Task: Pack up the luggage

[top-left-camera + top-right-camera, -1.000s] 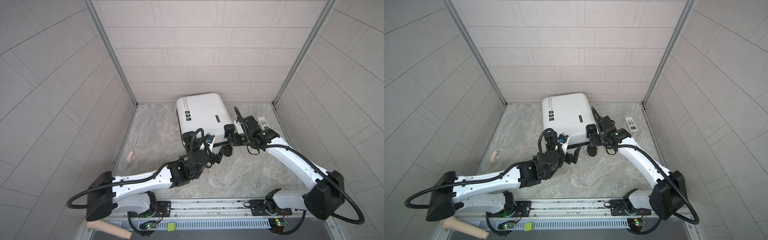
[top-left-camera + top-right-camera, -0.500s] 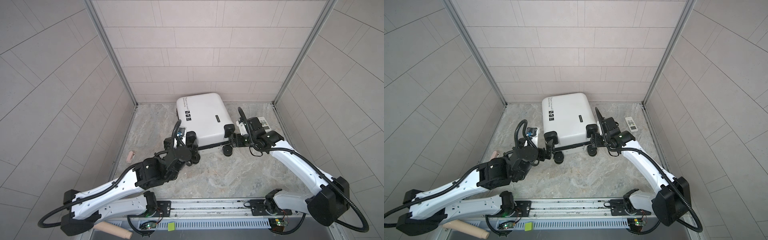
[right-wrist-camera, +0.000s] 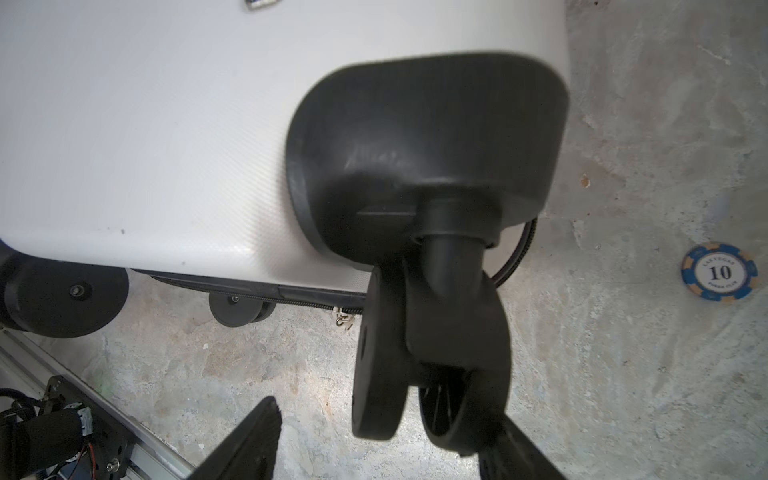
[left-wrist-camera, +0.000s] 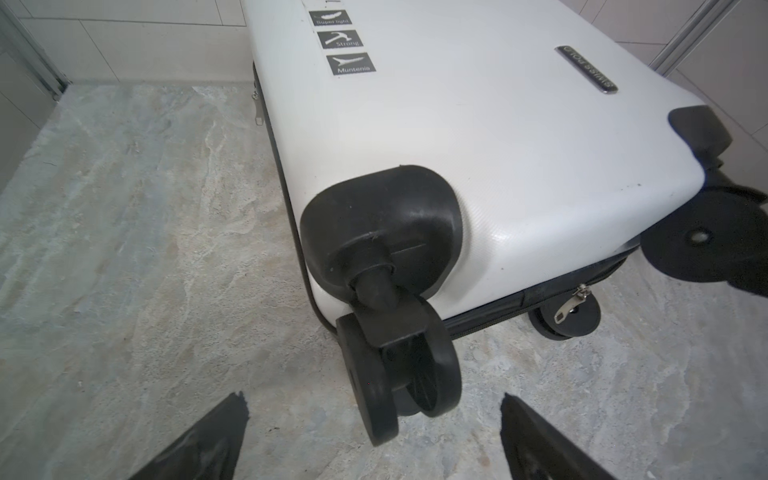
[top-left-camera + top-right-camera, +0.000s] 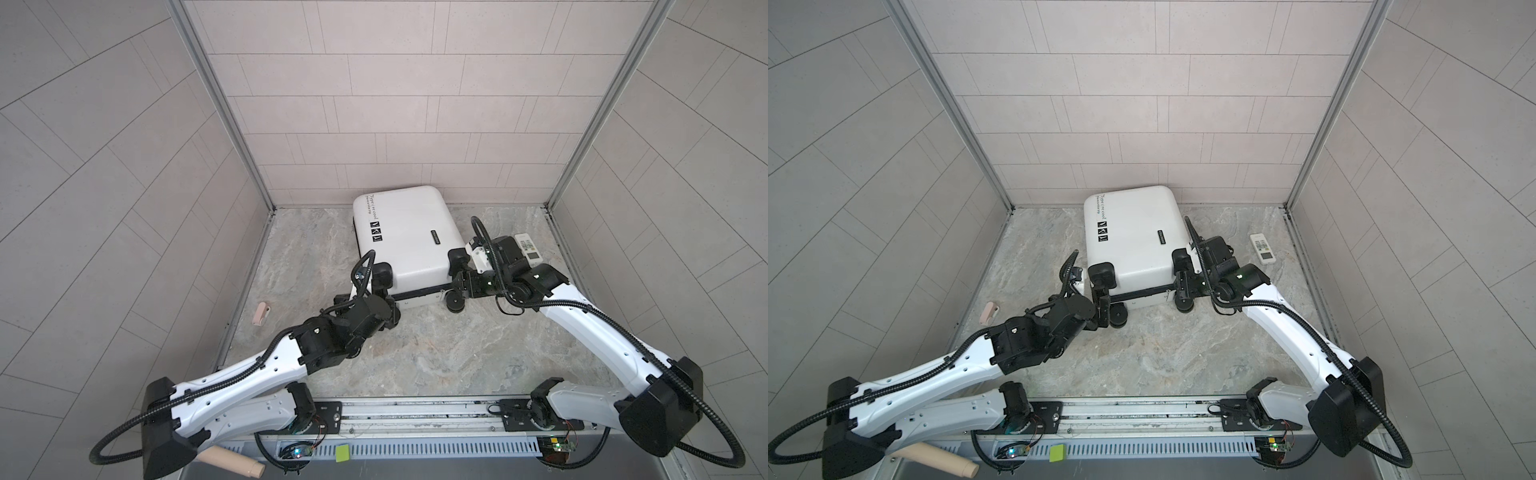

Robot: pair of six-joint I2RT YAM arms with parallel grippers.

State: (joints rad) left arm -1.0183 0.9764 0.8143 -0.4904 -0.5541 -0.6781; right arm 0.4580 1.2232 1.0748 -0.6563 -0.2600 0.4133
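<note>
The luggage [image 5: 405,237] [image 5: 1133,232] lies flat and closed on the stone floor against the back wall, white shell up. My left gripper [image 4: 371,415] [image 5: 1105,311] stands open at its front left corner. The black caster wheel [image 4: 399,374] sits just ahead of and between those fingertips, touching neither. My right gripper [image 3: 386,419] [image 5: 456,284] is open at the front right corner, straddling the other front wheel [image 3: 432,361]. One of its fingers [image 3: 511,449] touches that wheel; the other [image 3: 253,436] stands apart from it. A zipper pull [image 4: 571,307] hangs on the front edge.
A white remote control [image 5: 528,248] [image 5: 1262,248] lies right of the luggage by the right wall. A blue poker chip [image 3: 719,272] lies on the floor near the right wheel. A small pink object [image 5: 261,312] rests by the left wall. The arms' base rail [image 5: 415,411] runs along the front.
My left gripper has swung left from the middle of the luggage's front edge to its front left wheel. The right gripper stayed at the right wheel and narrowed slightly.
</note>
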